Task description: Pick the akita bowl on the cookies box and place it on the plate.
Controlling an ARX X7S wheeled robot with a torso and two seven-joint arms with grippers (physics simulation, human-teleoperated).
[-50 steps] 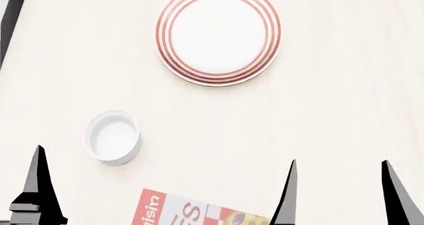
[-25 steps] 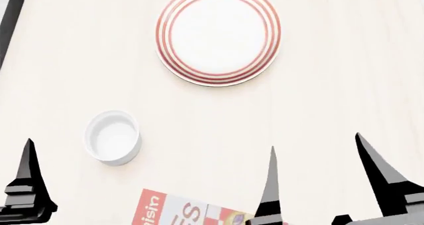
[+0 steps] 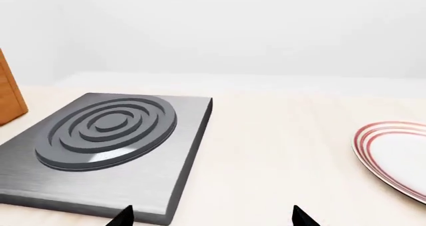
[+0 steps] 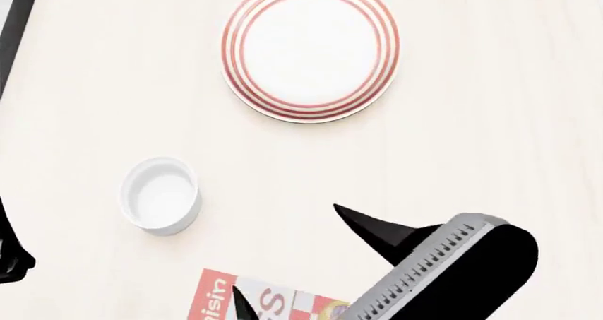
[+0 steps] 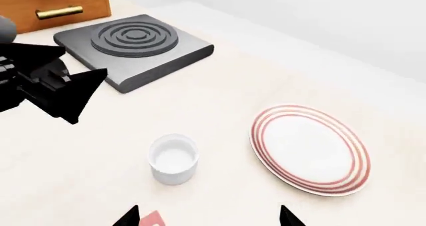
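Pale wood tabletop [image 4: 490,143] fills the head view, with the plate [image 4: 311,49] at upper centre, empty, and a plain white cup [image 4: 160,195] at middle left. Over the last second the right gripper [image 4: 292,260] has swung from pointing up at the lower right to lying across the lower centre, fingers spread, tips reaching toward the cookies box [image 4: 268,300] at the bottom edge. The left gripper [image 3: 211,217] has slid left, almost out of frame (also spread). The akita bowl is not visible; presumably it sits below the frame, so the grasp is just beginning.
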